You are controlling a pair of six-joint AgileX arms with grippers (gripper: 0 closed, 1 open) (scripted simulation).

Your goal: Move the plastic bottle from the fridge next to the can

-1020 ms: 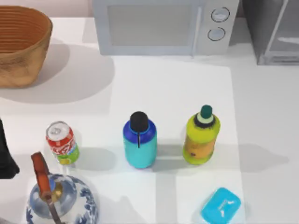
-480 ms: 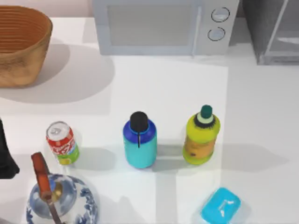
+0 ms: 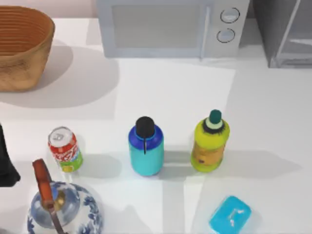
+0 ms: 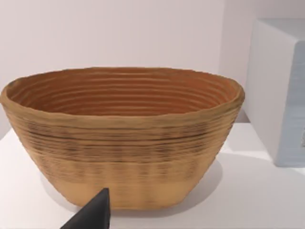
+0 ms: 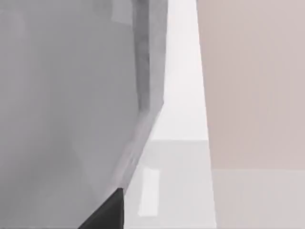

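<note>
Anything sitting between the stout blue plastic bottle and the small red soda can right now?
No. In the top view the white table is bare between the blue plastic bottle and the red soda can, apart from shadow; both stand upright.

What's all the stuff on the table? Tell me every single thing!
plastic bottle: one, blue and teal with a black cap, table middle
can: one, red, left of the plastic bottle
yellow-green bottle: one, dark green cap, right of the plastic bottle
basket: one, brown, back left
microwave: one, grey, back middle
fridge: one, grey, back right
teapot: one, blue and white, front left
blue box: one, front right
left arm: one, black, left edge
</note>
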